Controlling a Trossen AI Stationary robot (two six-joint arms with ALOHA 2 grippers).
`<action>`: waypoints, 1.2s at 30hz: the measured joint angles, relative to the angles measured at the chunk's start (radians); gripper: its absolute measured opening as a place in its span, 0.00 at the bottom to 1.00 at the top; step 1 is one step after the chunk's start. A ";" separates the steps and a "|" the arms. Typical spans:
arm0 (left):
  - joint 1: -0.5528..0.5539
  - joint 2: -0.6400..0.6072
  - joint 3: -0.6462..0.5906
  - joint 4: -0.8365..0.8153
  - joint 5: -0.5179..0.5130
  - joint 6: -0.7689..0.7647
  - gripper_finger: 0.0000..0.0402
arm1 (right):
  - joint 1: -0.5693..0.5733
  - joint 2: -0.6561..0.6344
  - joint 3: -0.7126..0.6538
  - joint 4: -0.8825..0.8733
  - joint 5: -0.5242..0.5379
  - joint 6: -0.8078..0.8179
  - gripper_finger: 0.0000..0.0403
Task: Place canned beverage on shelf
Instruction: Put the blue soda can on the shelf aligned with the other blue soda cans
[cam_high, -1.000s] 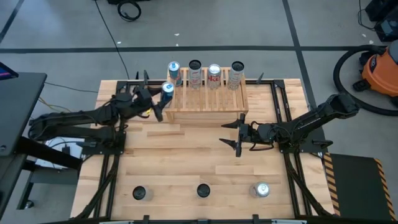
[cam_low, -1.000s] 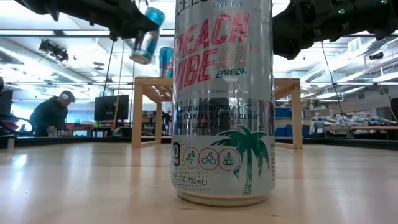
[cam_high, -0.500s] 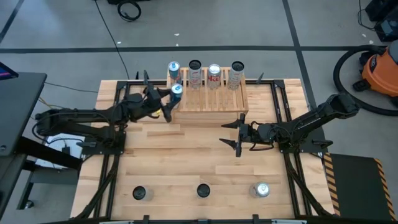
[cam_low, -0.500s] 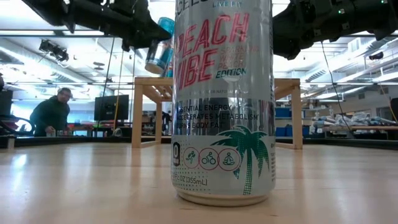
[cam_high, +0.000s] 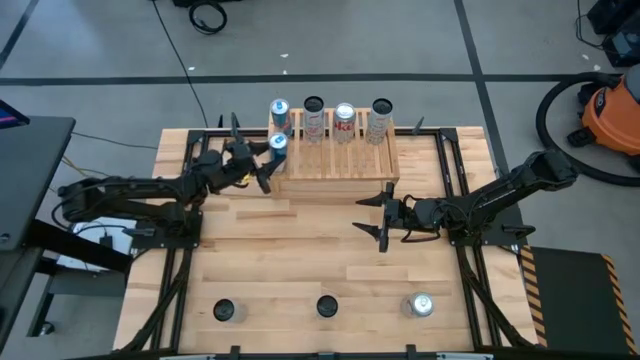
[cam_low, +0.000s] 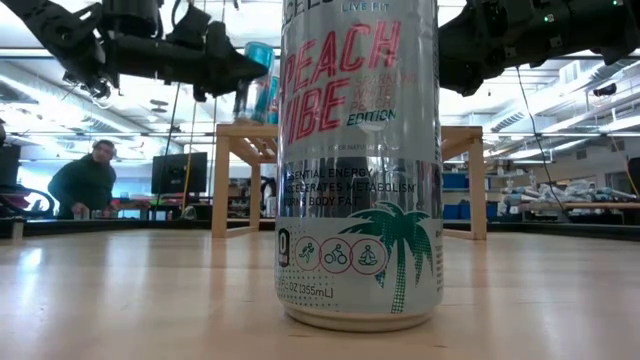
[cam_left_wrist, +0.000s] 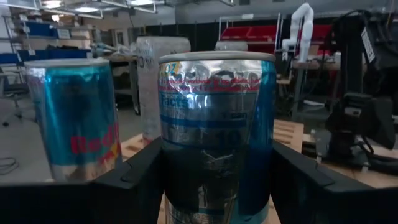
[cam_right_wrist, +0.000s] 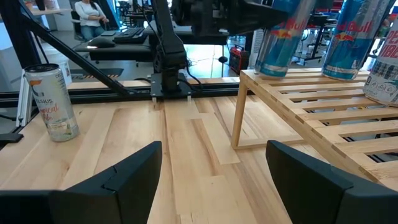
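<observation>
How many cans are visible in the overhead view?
8: four along the shelf back edge; one held by the left gripper at its left end; three along the table's near edge.

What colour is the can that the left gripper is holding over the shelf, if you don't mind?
Blue and silver; the can shows best in the left wrist view.

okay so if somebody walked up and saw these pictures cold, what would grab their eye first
Probably the left pincer, shut on a blue can held over the left end of the slatted shelf, beside four cans already lined along its far edge. Next, the tall Peach Vibe can that fills the middle of the low view, standing at the table's near edge. The right pincer waits open over mid-table.
</observation>
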 joint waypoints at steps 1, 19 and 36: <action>0.006 0.007 0.000 0.007 0.002 0.000 0.58 | 0.000 0.000 0.000 0.000 0.000 0.000 0.74; 0.040 0.093 0.000 0.122 0.052 -0.019 0.59 | 0.000 0.000 0.000 0.000 0.000 0.000 0.74; 0.042 0.092 0.001 0.115 0.051 0.011 0.67 | 0.000 0.000 0.000 0.000 0.000 0.000 0.74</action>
